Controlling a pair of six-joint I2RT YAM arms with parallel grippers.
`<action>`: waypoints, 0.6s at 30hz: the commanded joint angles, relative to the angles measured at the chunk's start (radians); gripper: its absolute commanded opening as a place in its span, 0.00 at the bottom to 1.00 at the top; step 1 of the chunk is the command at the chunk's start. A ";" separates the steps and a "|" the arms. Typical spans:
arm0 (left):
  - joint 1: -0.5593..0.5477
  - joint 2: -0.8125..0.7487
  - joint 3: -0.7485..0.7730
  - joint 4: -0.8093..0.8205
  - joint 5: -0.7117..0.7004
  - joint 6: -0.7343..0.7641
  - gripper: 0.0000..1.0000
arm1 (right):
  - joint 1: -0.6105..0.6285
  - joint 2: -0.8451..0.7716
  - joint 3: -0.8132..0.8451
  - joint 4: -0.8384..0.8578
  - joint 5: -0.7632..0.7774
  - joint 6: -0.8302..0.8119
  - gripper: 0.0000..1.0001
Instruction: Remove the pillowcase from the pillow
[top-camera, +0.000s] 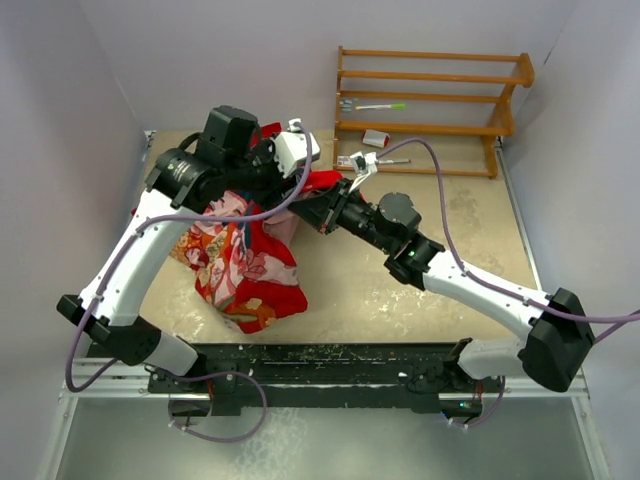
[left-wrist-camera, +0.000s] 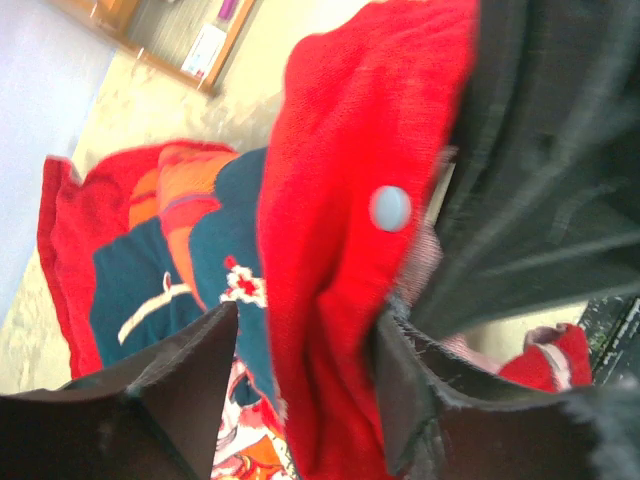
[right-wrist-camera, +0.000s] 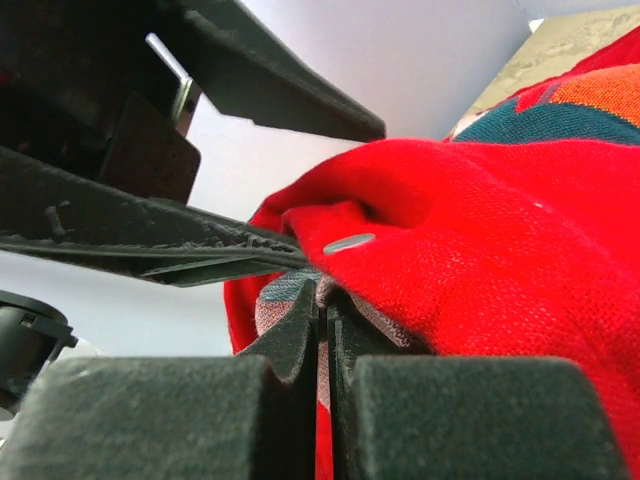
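Two grippers meet at one raised fold of the pillowcase (top-camera: 245, 265), which lies heaped on the table (top-camera: 450, 290), left of the wooden rack (top-camera: 430, 100) and nearer the arm bases than it. I see no distinct pillow surface anywhere, so I judge the pillow is inside the cover, hidden.

The right gripper (right-wrist-camera: 325, 300) is pinched tight on the hem, with a thin pale strip of the lining caught between its pads. The left gripper (left-wrist-camera: 305, 320) stands wide, its fingers straddling the same red fold, just below a small round snap (left-wrist-camera: 390, 208).

My worries from here:
- The right grip has very little cloth. A hard pull away from the rack could strip the hem out of the pads.
- The left fingers are almost against the right gripper. Closing carelessly could nip the other arm rather than the fabric.
- If the left fingers take both layers, the opening stays shut and the pillow would drag along with the cover.
- I cannot tell whether the snap is fastened. If it is, pulling may tear the cloth rather than open it.
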 joint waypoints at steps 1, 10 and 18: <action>0.004 0.017 -0.029 -0.015 0.004 0.006 0.69 | 0.008 -0.056 0.052 0.143 -0.006 -0.006 0.00; 0.004 -0.011 -0.091 0.140 -0.197 0.016 0.22 | 0.008 -0.077 0.011 0.137 0.003 -0.008 0.00; 0.004 -0.032 -0.069 0.196 -0.330 0.017 0.00 | 0.008 -0.120 0.000 -0.078 0.144 0.007 0.00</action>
